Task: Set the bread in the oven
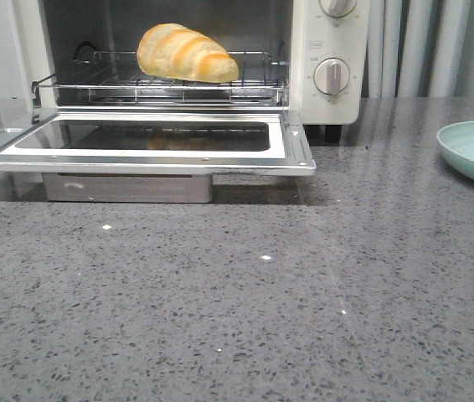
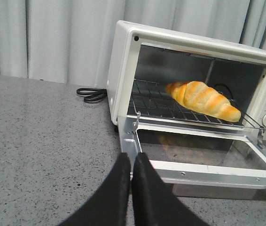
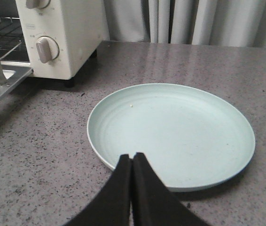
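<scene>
Grey speckled counter (image 1: 245,318) fills the lower frame. Left gripper (image 2: 131,162) has its fingers pressed together, holding nothing; right gripper (image 3: 132,162) likewise, over a pale green plate (image 3: 203,108) at right. Behind, upper left, the oven (image 1: 333,42) has its door (image 1: 145,155) down, with the bread (image 1: 187,53) on the wire rack (image 1: 220,88).

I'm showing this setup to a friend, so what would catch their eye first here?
The golden bread lying on the wire rack inside the open white oven, whose door hangs flat over the grey counter. Next, the pale green plate to the oven's right, with nothing on it.
</scene>
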